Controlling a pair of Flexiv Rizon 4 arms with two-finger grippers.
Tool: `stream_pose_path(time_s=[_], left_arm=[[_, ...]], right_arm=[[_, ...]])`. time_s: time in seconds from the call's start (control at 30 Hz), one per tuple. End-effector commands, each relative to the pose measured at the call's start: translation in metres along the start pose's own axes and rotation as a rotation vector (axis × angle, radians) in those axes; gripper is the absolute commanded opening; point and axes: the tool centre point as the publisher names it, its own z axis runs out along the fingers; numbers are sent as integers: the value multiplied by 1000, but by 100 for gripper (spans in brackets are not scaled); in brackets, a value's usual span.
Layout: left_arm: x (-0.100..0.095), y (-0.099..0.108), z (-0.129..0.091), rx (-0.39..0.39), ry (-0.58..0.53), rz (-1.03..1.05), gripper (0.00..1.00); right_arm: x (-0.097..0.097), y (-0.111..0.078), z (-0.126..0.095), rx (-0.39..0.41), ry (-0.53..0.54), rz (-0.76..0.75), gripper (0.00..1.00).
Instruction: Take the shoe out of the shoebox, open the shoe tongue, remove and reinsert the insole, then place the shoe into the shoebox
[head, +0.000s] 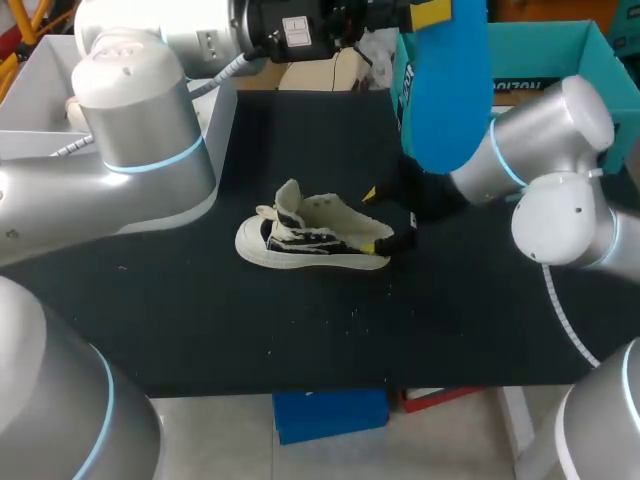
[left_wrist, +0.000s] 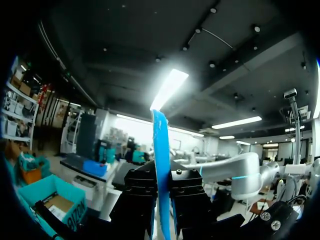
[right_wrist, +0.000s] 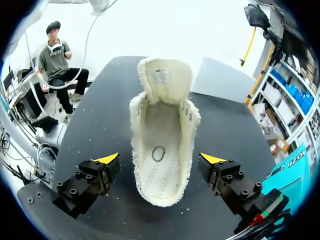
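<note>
Hanging clamped in the left pincer (left_wrist: 161, 200) at upper right, the insole (head: 445, 90) is well above the shoe (head: 310, 240), which lies mid-frame, toe leftward, heel inside the wide-open right pincer (right_wrist: 160, 160).

The counter (head: 300, 330) has a plain black, matte top; small pale specks (head: 352, 313) lie scattered over its near half (a few closer to the middle); a pale grey open bin (head: 40, 85) sits at the far left corner, its wall meeting the black surface; whether it stands on the counter cannot be told.
</note>
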Motion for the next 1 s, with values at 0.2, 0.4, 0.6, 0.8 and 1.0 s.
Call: stream_pose_path(time_s=[0.2, 0.4, 0.6, 0.8, 1.0], left_arm=[[1, 1, 1, 0, -5, 2, 0], [1, 1, 1, 0, -5, 2, 0], [1, 1, 1, 0, -5, 2, 0], [1, 1, 1, 0, -5, 2, 0], [1, 1, 1, 0, -5, 2, 0]], right_arm=[[2, -18, 10, -162, -13, 18, 100], [-3, -30, 7, -159, -12, 28, 100], [-4, -34, 7, -183, -12, 36, 100], [-4, -37, 5, -174, -13, 36, 100], [-14, -34, -9, -129, -18, 18, 100]])
